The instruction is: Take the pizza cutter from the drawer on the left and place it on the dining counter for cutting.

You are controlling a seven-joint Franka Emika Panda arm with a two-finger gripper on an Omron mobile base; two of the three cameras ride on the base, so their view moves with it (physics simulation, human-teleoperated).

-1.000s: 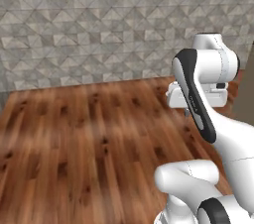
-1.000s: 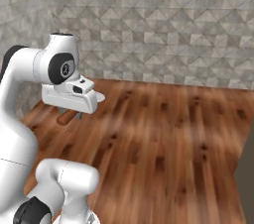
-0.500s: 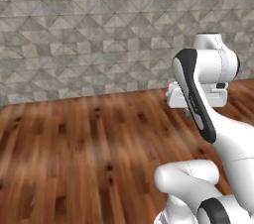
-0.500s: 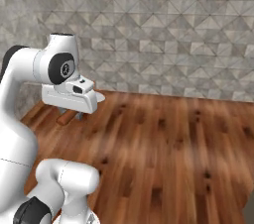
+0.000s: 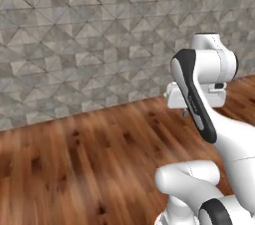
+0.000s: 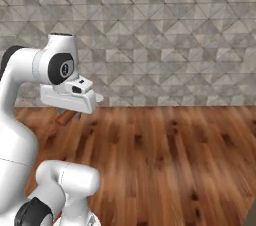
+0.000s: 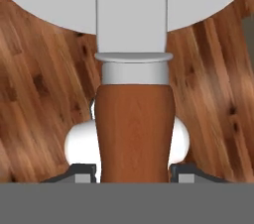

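Background has shifted across both base views since the earlier frame, so the base is turning; arm posture unchanged. Claw (image 7: 133,171) is clenched on the pizza cutter (image 7: 133,119) at its reddish-brown handle, blade pointing away, above wood-grain floor (image 5: 74,169). Risk: the overhanging blade could swing or slip during travel, since only the handle end is gripped.

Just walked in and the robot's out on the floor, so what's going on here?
The white arm is carrying the pizza cutter. Its gripper is shut on the reddish-brown handle, with the pale metal blade pointing away from the hand. In the right base view the handle pokes out under the hand. Below is wood-grain floor, with a grey tiled wall ahead. The cutter has not been set down yet.
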